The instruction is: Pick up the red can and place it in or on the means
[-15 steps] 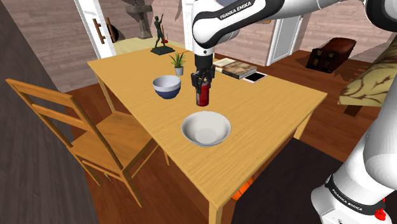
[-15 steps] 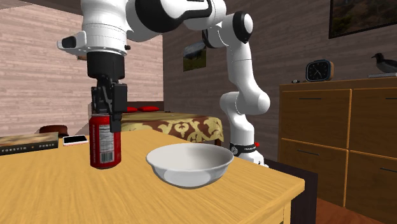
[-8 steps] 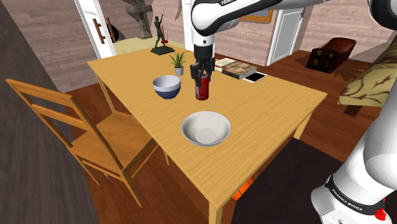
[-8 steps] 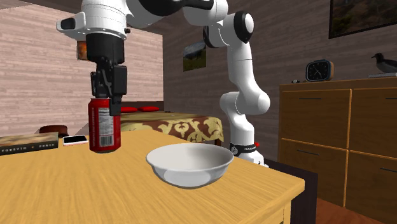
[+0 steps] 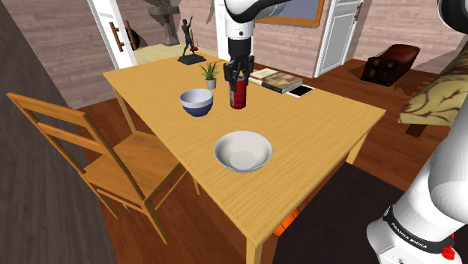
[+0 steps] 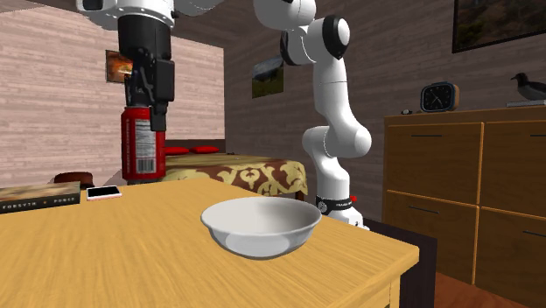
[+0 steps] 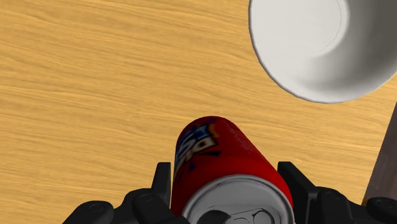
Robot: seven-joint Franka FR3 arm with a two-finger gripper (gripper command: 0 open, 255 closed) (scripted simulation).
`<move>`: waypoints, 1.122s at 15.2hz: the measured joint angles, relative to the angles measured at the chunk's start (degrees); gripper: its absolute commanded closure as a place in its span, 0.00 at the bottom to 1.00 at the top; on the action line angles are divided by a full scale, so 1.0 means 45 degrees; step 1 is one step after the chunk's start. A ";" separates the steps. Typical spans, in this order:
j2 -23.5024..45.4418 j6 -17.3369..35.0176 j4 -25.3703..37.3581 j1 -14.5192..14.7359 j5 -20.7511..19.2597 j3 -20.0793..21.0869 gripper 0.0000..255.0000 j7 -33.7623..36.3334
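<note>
My gripper (image 5: 238,81) is shut on a red can (image 5: 238,97) and holds it upright in the air above the wooden table (image 5: 322,120). Seen from the second exterior view, the can (image 6: 142,150) hangs well clear of the tabletop with the gripper (image 6: 152,118) clasping its upper part. The wrist view has the can (image 7: 213,156) between the black fingers (image 7: 162,184) of the gripper (image 7: 229,188), silver top toward the camera. A white bowl (image 5: 242,151) sits nearer the table's front edge. A blue bowl (image 5: 196,102) stands to the can's left in the shoulder view. Beyond the can, the wrist view takes in a bowl with a white inside (image 7: 312,44).
A small potted plant (image 5: 210,73), a stack of books (image 5: 276,79), a phone (image 5: 301,91) and a dark figurine (image 5: 187,45) stand on the table's far side. A wooden chair (image 5: 97,161) sits off the shoulder view's left. A dresser (image 6: 464,192) stands past the table.
The gripper has risen with the red can, lifting it off the table and carrying it higher over both steps. The bowls have not moved.
</note>
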 measured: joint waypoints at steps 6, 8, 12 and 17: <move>-0.0692 -0.0471 -0.0217 0.0212 0.0067 0.0178 1.00 0.0381; -0.1411 -0.0411 -0.0994 0.0433 0.0149 0.0379 1.00 0.0785; -0.2661 -0.0446 -0.2179 0.0826 0.0346 0.0776 1.00 0.1537; -0.4189 -0.0532 -0.3571 0.1345 0.0697 0.1346 1.00 0.2533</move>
